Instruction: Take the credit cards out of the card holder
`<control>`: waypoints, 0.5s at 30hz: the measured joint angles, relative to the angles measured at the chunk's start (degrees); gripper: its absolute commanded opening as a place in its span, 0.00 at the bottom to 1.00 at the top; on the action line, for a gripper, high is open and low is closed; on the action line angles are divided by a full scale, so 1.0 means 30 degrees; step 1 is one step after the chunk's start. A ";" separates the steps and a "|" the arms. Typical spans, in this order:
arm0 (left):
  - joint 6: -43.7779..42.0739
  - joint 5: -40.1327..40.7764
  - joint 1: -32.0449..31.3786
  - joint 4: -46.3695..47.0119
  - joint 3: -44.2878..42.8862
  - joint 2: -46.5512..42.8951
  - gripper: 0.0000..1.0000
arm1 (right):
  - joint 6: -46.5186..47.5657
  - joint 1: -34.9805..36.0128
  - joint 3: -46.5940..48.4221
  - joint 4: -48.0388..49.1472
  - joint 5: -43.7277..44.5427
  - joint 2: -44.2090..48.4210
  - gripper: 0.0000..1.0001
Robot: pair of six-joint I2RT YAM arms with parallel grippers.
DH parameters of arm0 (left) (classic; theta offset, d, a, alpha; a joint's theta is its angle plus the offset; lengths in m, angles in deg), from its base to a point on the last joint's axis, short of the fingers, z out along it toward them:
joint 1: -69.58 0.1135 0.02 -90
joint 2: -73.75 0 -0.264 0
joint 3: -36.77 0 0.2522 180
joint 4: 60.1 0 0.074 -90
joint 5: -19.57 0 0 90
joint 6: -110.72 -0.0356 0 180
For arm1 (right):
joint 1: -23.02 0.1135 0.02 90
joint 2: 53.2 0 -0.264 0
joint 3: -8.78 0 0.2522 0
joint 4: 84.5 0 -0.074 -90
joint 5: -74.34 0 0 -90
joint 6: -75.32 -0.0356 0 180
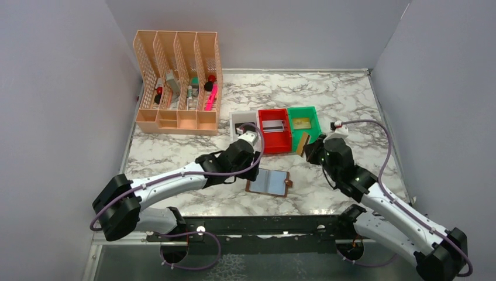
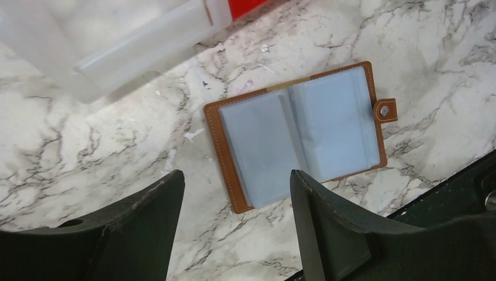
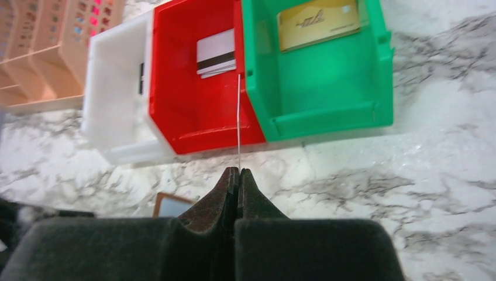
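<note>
**Desk:** Card holder [image 2: 298, 134], the small brown leather bifold: where do you have it?

**Operator:** I have it lying open and flat on the white marble worktop [image 1: 351, 99], near the front edge between my two arms. Its pale blue-grey pockets face up and the snap tab [image 2: 385, 110] sticks out from one edge. The pockets are cloudy, so I can't tell whether any card sits inside.

**Desk:** Your left claw?

**Operator:** My left claw [image 2: 237, 178] hangs above the holder, fingers spread wide with nothing between them. I can't judge how high it is. From overhead, the arm hides the fingertips and part of the white plastic bin [image 3: 111, 88].

**Desk:** And the right?

**Operator:** My right claw [image 3: 238, 171] is pressed together on a thin tan plastic card [image 1: 303, 143]. Its own camera sees that card edge-on, just a pale line running up towards the wall between the red plastic bin [image 3: 193, 117] and the green plastic bin [image 3: 327, 111]. Only the overhead view shows its face, tilted, just in front of those bins.

**Desk:** What's in the bins?

**Operator:** A silvery-white card with a black stripe [image 3: 216, 55] lies in the red one and a gold card [image 3: 317, 22] in the green one. In the white one I see only a dark sliver [image 3: 142, 79] past the wall, and I can't say what it is. The right wrist camera catches just one corner of the holder. The peach lattice file rack [image 1: 175, 82] stands at the back left, its contents too small to name.
</note>
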 measured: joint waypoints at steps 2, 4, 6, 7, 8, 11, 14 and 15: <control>-0.0233 0.0495 0.0146 -0.0554 -0.0066 -0.0539 0.74 | 0.0772 -0.0015 0.0801 -0.0102 0.0911 -0.1129 0.01; -0.0532 0.0962 0.0430 -0.1166 -0.0189 -0.0976 0.76 | 0.1552 -0.0022 0.1326 -0.0029 0.1479 -0.2295 0.01; -0.0809 0.1319 0.0933 -0.1683 -0.0299 -0.1377 0.78 | 0.2317 -0.0036 0.1625 0.0146 0.2055 -0.3337 0.01; -0.0962 0.1392 0.1297 -0.1938 -0.0328 -0.1588 0.79 | 0.2703 -0.0051 0.1785 0.0204 0.2302 -0.3876 0.01; -0.1071 0.1435 0.1800 -0.2193 -0.0328 -0.1829 0.79 | 0.3096 -0.0073 0.1982 0.0306 0.2572 -0.4452 0.01; -0.1537 0.1413 0.3592 -0.2965 -0.0328 -0.2608 0.83 | 0.4306 -0.0124 0.2790 0.0656 0.3177 -0.6229 0.01; -0.2069 0.1421 0.5187 -0.3439 -0.0328 -0.3475 0.84 | 0.5464 -0.0226 0.3147 0.1588 0.3366 -0.7257 0.01; -0.2273 0.1421 0.5581 -0.3548 -0.0321 -0.3818 0.84 | 0.5880 -0.0262 0.3169 0.1938 0.3351 -0.7475 0.01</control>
